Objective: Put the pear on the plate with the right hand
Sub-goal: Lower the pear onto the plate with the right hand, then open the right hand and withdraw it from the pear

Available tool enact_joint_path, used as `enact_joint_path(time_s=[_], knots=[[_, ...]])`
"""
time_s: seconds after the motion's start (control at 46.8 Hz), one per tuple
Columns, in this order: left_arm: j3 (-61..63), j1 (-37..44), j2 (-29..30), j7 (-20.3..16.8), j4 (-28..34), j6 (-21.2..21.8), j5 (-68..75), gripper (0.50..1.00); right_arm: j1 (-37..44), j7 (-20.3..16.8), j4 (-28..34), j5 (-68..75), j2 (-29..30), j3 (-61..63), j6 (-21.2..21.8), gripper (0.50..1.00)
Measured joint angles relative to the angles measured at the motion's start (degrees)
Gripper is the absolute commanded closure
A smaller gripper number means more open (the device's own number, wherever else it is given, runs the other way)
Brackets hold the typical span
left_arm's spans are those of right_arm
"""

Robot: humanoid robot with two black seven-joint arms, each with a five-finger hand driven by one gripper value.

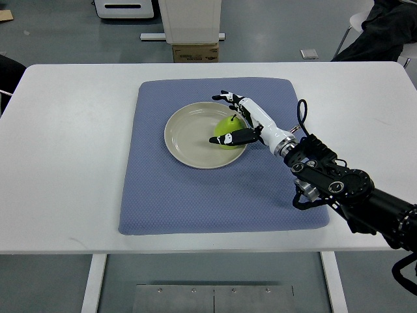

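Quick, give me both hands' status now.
Right hand: fingers around the pear over the plate.
Left hand: not in view.

you see the right robot hand (236,120) cupped around the green pear (228,123) on the plate's (189,137) right side, mid blue mat (195,195), tabletop (65,163) centre.

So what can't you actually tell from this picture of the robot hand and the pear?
- Top view: whether the robot hand grips the pear or has let go; the fingers cover its right side.
- Whether the pear rests on the plate or hangs just above; the steep downward angle hides any gap.
- The right arm's upper part, cut off by the picture's right edge.
- The left arm: out of frame.
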Motion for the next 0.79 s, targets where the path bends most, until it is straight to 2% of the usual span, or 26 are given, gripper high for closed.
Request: enact_joint_path(time_s=[0.192, 0.791], knots=[[0.0, 0.0, 0.0, 0.0, 0.0, 0.0, 0.0, 0.5, -0.1, 1.0, 0.1, 0.6, -0.4, 0.0, 1.0, 0.502], [0.0, 0.0, 0.0, 0.0, 0.0, 0.0, 0.0, 0.5, -0.2, 2.4, 0.2, 3.1, -8.6, 1.3, 3.5, 0.502]])
